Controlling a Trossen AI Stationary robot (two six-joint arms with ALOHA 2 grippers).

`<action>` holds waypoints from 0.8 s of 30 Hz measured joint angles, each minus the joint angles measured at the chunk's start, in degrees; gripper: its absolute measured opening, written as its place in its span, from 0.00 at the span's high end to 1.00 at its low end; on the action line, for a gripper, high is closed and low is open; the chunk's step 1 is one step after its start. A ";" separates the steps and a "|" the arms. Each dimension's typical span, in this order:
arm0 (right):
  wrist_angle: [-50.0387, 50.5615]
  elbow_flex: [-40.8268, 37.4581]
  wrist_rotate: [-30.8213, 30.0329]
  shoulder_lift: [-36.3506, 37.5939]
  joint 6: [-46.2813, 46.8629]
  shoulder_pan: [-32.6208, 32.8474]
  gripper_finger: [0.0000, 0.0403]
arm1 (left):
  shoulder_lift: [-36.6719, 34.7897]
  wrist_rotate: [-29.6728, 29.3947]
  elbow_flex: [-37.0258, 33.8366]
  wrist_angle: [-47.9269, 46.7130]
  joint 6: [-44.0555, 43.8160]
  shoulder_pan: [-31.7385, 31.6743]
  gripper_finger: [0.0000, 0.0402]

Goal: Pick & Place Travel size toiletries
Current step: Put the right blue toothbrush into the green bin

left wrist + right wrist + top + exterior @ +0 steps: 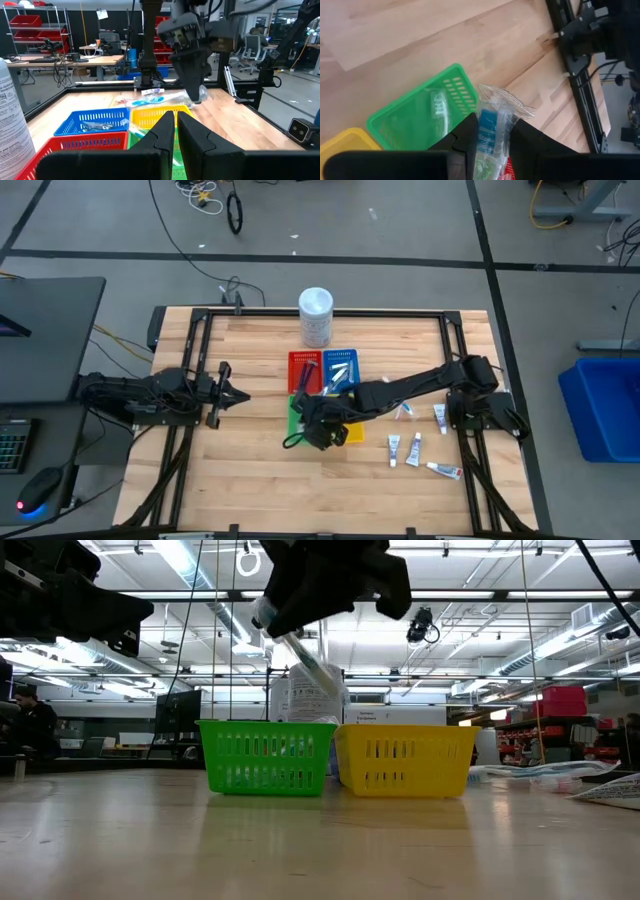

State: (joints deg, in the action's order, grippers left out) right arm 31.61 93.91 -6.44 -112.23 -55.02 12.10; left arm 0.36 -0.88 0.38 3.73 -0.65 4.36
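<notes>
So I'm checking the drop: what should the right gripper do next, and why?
Probably lower a little, then open. The right gripper is shut on a clear-wrapped toothbrush and hangs above the green tray, so the item looks lined up. The left gripper waits aside.

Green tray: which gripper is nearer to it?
Right. The right gripper hangs above the green tray, holding a wrapped toothbrush; the left gripper waits off to its left.

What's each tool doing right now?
Left tool: shut, empty, parked at table's left.
Right tool: shut on a bagged toothbrush, above the green tray.
</notes>
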 joint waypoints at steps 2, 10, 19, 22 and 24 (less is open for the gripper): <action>-0.05 0.00 0.02 -0.64 -1.09 0.00 0.77 | 0.00 0.02 0.01 0.02 0.01 0.01 0.93; 1.55 0.00 0.02 -2.31 -1.63 -0.07 0.77 | 0.00 0.02 0.01 0.02 0.01 0.00 0.93; 1.21 0.00 0.02 -2.30 -1.63 -0.17 0.77 | 0.00 0.03 0.01 0.00 0.00 0.01 0.93; 1.19 0.00 0.03 -2.29 -1.63 -0.17 0.77 | 0.00 0.03 0.01 -0.01 0.01 0.01 0.93; 1.19 0.00 0.04 -2.29 -1.63 -0.17 0.77 | 0.00 0.02 0.01 0.02 0.01 0.00 0.93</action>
State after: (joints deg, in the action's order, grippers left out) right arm 32.80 93.91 -6.39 -114.52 -56.64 11.92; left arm 0.36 -0.86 0.38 3.75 -0.64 4.36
